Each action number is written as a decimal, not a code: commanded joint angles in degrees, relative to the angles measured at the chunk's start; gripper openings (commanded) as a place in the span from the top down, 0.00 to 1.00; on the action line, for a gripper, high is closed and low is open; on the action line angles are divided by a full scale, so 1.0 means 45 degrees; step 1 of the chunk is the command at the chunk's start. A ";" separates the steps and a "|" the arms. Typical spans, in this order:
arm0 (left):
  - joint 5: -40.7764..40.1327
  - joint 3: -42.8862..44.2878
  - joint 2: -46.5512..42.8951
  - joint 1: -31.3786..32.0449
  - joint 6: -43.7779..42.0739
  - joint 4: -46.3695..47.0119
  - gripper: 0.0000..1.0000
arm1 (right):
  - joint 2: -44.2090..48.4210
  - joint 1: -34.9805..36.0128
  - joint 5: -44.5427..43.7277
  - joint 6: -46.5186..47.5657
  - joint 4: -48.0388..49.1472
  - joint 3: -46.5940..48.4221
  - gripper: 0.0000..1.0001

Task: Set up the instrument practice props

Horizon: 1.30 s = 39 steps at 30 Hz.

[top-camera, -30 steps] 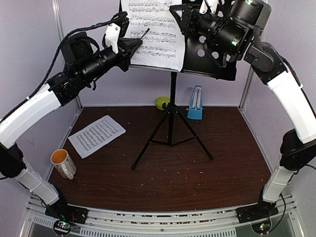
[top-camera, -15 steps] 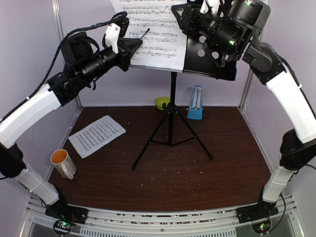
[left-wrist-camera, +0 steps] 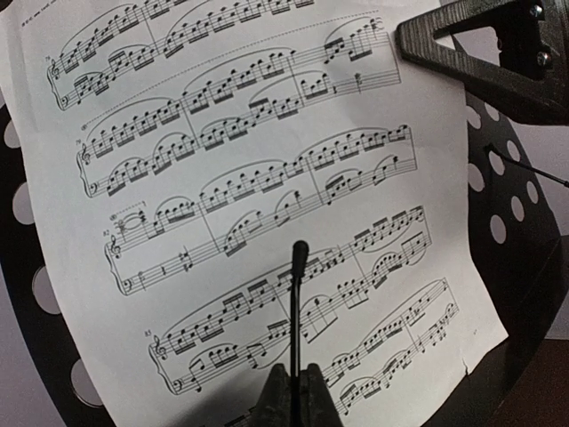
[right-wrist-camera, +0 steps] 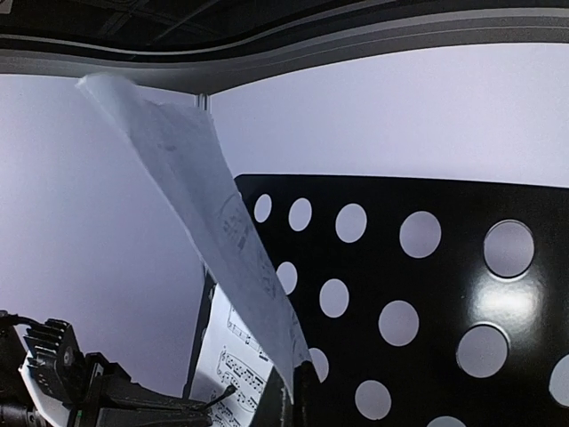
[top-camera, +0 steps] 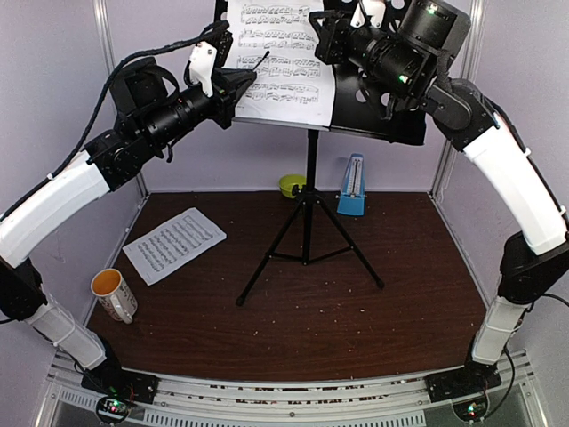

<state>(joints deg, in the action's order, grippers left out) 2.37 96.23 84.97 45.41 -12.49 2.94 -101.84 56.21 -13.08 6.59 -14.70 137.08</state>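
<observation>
my left gripper (left-wrist-camera: pixel 293 391) is clamped on a thin black rod (left-wrist-camera: pixel 300 294) in front of the sheet-music page (left-wrist-camera: pixel 249 178) resting on the music stand (top-camera: pixel 308 205), far centre. my right gripper (right-wrist-camera: pixel 292 396) is pinched closed on that page's right edge. the second page (top-camera: pixel 173 245) lies flat at left, the metronome (top-camera: pixel 353 187) behind the stand's legs, to the right.

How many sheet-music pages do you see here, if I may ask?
2. One page rests on the music stand, pinched by the right gripper; the other page lies flat on the table, at left near the mug. Another might hide behind.
</observation>
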 commanded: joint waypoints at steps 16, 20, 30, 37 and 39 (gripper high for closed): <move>0.0572 0.0432 -0.0152 0.0115 -0.0133 0.1278 1.00 | -0.0336 -0.0379 0.1657 -0.0670 0.0649 -0.0174 0.99; 0.0505 0.0482 -0.0132 0.0105 -0.0124 0.1224 1.00 | -0.0283 -0.0368 0.1445 -0.0703 0.0628 -0.0265 0.81; 0.0467 0.0415 -0.0186 0.0115 -0.0061 0.1196 0.77 | 0.0369 -0.0362 0.0472 -0.0480 0.0941 -0.1101 0.50; 0.0484 0.0314 -0.0378 0.0195 -0.0128 0.1222 0.61 | 0.0842 -0.0393 -0.0110 -0.0198 0.1182 -0.1380 0.35; 0.0440 0.0395 -0.0419 0.0249 -0.0138 0.1047 0.59 | 0.1005 -0.0390 -0.0310 -0.0185 0.1275 -0.1497 0.31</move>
<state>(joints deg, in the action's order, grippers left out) 3.88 96.42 84.93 45.87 -12.84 4.75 -101.14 54.81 -11.73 4.84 -11.66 131.04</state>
